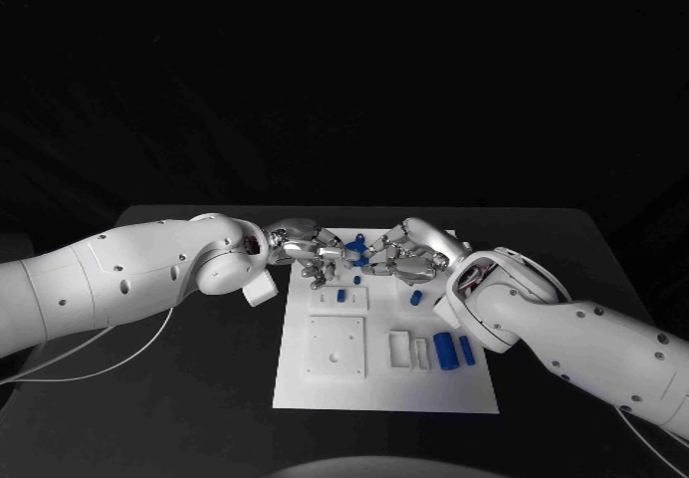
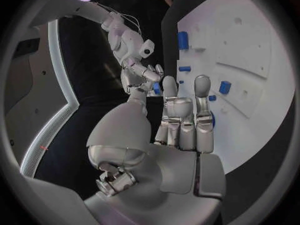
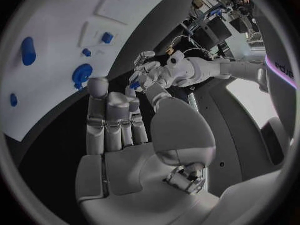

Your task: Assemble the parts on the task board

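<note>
Both hands meet over the board's [image 1: 385, 383] far edge. The right hand seems to pinch a small blue part [image 1: 354, 241]; the left hand hovers beside it, grip unclear. Judged: mid-handover; next, close the left hand and open the right.

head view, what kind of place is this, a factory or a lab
Probably a robotics lab test bench rather than a factory: a black table against a dark backdrop, a white task board with small blue parts, and cluttered equipment with cables in the room behind.
</note>
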Robot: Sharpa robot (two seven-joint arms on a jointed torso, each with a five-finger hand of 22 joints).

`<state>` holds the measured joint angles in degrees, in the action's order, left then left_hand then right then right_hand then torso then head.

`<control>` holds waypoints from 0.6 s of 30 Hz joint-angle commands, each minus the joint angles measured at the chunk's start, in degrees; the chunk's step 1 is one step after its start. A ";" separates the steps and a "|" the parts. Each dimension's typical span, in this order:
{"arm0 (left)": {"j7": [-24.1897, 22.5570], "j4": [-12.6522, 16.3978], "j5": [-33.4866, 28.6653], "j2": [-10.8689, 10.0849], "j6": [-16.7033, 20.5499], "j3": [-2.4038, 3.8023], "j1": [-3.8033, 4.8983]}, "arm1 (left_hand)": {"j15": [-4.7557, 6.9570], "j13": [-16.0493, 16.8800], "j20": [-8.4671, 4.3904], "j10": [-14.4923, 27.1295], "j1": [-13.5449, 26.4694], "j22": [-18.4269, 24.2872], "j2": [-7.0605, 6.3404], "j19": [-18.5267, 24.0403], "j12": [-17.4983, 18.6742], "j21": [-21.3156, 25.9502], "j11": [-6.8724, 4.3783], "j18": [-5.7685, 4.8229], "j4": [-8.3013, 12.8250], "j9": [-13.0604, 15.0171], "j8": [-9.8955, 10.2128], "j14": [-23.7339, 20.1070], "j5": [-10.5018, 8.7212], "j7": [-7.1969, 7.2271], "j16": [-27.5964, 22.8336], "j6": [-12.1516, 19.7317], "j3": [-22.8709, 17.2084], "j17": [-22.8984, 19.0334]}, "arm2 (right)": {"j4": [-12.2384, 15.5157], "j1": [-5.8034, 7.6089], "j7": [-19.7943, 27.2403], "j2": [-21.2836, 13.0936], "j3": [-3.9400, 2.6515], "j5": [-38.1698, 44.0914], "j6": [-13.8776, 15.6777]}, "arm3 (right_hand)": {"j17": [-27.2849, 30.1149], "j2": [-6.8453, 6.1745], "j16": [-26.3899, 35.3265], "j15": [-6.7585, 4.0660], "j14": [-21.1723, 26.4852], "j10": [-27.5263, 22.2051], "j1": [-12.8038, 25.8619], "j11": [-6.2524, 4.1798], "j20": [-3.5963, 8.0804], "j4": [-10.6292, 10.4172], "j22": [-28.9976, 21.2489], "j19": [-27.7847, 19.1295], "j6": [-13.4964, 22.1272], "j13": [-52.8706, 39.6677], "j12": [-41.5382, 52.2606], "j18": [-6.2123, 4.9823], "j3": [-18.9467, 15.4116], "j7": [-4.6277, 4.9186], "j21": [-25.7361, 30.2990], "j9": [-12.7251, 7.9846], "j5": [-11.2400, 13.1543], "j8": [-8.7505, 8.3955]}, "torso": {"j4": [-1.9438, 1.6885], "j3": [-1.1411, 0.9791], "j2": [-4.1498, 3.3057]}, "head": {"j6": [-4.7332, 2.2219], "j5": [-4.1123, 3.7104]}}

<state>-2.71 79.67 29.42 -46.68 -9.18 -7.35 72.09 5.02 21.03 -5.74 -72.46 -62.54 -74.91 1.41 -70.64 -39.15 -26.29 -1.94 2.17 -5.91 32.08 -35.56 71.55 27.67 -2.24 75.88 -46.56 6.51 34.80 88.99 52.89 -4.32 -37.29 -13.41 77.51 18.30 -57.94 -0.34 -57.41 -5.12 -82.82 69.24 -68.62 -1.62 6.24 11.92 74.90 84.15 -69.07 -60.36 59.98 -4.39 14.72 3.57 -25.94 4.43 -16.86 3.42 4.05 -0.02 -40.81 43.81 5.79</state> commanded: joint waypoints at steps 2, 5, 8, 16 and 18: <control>-0.92 0.17 -0.07 0.26 0.72 0.02 -0.01 | -0.31 -0.12 -0.03 0.50 -0.04 -1.03 1.04 0.33 -0.01 -0.38 0.19 0.42 -0.63 -0.08 0.24 0.12 -0.21 -0.21 0.01 0.01 -0.16 -0.26 | 0.03 -0.04 -0.41 0.23 0.00 0.13 0.60 | -0.10 -0.47 0.19 -0.22 -0.03 0.04 -0.17 -0.17 0.34 -0.16 2.82 2.24 -0.17 0.04 -0.20 0.63 0.23 -0.22 -0.14 0.11 0.31 0.22 | -0.01 0.01 0.01 | -0.02 -0.06; -1.00 0.17 -0.58 0.31 0.56 0.02 -0.01 | -0.34 -0.18 0.00 0.68 -0.37 -1.02 1.94 0.35 0.01 -0.34 0.22 0.45 -1.00 -0.01 0.09 0.09 0.28 -0.20 -0.01 0.30 -0.68 -0.33 | 0.06 -0.04 -0.42 0.43 0.00 0.20 0.91 | -0.14 -0.49 0.15 -0.22 -0.05 0.05 -0.13 -0.17 0.34 -0.25 2.83 2.25 -0.19 0.05 -0.20 0.63 0.31 -0.22 -0.19 0.12 0.35 0.22 | 0.00 -0.03 -0.02 | -0.01 -0.01; -1.02 0.17 -0.86 0.36 0.31 0.02 -0.01 | -0.34 -0.18 0.01 0.69 -0.46 -1.02 2.26 0.36 -0.01 -0.33 0.21 0.45 -1.13 -0.01 0.04 0.07 0.32 -0.17 -0.01 0.27 -0.86 -0.33 | 0.06 -0.04 -0.34 0.65 0.00 0.24 1.18 | -0.20 -0.65 0.12 -0.24 -0.10 0.12 -0.11 -0.19 0.36 -0.40 2.86 2.29 -0.22 0.00 -0.15 0.63 0.60 -0.22 -0.36 0.14 -0.14 0.22 | 0.00 0.00 -0.03 | 0.01 -0.03; -1.07 0.14 -1.17 0.57 -0.12 0.02 -0.01 | -0.31 -0.27 0.00 0.71 -1.35 -1.03 3.30 0.40 0.03 -0.31 0.14 0.44 -1.00 -0.07 0.01 0.00 0.75 -0.03 -0.02 0.22 -1.79 -0.40 | -0.05 -0.05 -0.48 1.09 0.00 0.55 1.33 | -0.22 -0.70 0.11 -0.24 -0.10 0.14 -0.09 -0.21 0.36 -0.44 2.87 2.30 -0.25 -0.02 -0.13 0.64 0.70 -0.23 -0.41 0.15 -0.25 0.22 | -0.02 -0.04 0.02 | -0.02 0.04; -1.07 0.14 -1.22 0.59 -0.21 0.02 -0.01 | -0.27 -0.33 -0.02 0.68 -1.90 -1.04 3.79 0.42 0.07 -0.31 0.09 0.42 -0.70 -0.12 0.02 0.02 1.09 0.04 0.03 0.16 -2.36 -0.31 | -0.08 -0.05 -0.53 1.15 0.00 0.68 1.32 | -0.22 -0.70 0.11 -0.24 -0.10 0.14 -0.09 -0.21 0.36 -0.44 2.87 2.30 -0.25 -0.02 -0.13 0.64 0.70 -0.23 -0.41 0.15 -0.25 0.22 | -0.02 -0.03 0.01 | -0.02 0.07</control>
<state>-2.93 79.67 29.01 -46.22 -9.01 -7.36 72.08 5.01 20.77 -5.74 -72.15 -64.41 -74.90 4.86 -70.64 -39.15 -26.29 -1.63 2.17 -6.63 32.05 -35.56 71.55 28.58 -2.24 75.88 -46.56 4.43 34.45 88.91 52.88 -4.77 -36.22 -13.41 77.61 19.36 -58.09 -0.34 -57.41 -5.11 -82.81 69.24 -68.62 -1.62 6.23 11.53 74.90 84.14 -69.16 -60.36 59.98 -4.39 15.11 3.47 -26.15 4.53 -16.81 3.49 4.04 -0.02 -40.81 43.81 5.84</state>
